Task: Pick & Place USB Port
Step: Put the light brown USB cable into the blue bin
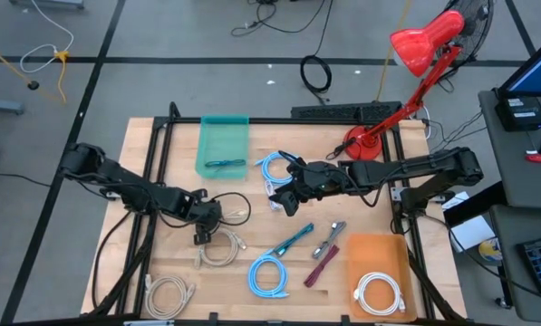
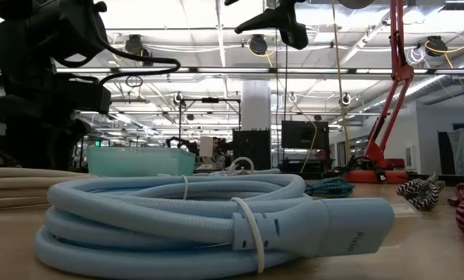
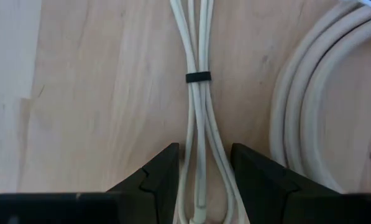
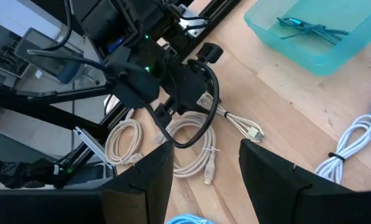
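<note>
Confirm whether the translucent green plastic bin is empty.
No: the translucent green plastic bin already holds one teal braided cable, lying near its front edge in the high view.

1. Left arm: matte black, built of jointed segments, blocky at each joint.
2. Right arm: the same black build, thicker toward its base.
3. Left fingers: dark, angular wedges with flat inner faces and bevelled outer edges.
4. Right fingers: the same dark, faceted shape.
5. A black cable loops in a curve just behind the left gripper.
6. Small green lights glow on the housing further back from that gripper.
</note>
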You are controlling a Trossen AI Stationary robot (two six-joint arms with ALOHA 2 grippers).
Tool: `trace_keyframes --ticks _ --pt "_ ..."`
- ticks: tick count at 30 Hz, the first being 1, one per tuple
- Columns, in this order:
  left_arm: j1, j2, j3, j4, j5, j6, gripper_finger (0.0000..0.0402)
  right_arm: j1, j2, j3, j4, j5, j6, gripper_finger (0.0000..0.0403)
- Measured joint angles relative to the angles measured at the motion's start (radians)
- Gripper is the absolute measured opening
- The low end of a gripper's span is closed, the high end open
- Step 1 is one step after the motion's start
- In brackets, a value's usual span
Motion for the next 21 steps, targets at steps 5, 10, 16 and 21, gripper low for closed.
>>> trace_keyframes --ticks 5,10,16,21 --pt "0.0 0.008 0.001 -0.007 0.003 -0.033 0.0122 0.0 0.0 0.0 0.002 0.0 -0.005 0.0171" --pt "0.004 -0.014 -0.002 -0.02 0.034 -0.042 0.0018 0.0 0.0 0.0 0.005 0.0 -0.007 0.0171" --pt "0.018 -0.084 0.036 -0.097 0.075 -0.082 0.0006 0.0 0.0 0.0 0.017 0.0 -0.014 0.0171" --pt "0.05 -0.2 0.111 -0.173 0.036 -0.065 0.0004 -0.001 0.0 0.0 0.037 0.001 -0.014 0.0171"
